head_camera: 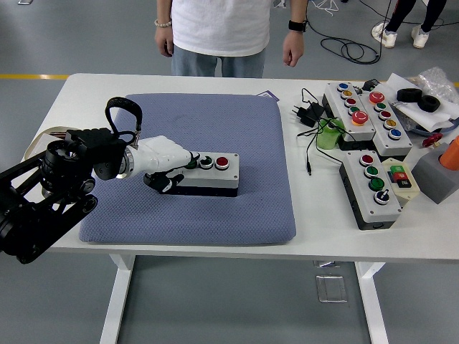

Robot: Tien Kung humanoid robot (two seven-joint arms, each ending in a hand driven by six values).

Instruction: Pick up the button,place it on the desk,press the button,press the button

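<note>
A grey button box with a black base lies on the blue-grey pad in the middle of the table. On its top I see a dark green button and a red button. My left hand, white with black fingers, rests over the box's left end. Its fingers are curled, one fingertip is down on the leftmost green button, and the other fingers fold beside the box's left side. The box sits flat on the pad. My right arm is out of view.
A person in a white shirt stands at the far side, hands hanging free. On the right of the table are other button boxes, a black power adapter with cable, a green cup and an orange object.
</note>
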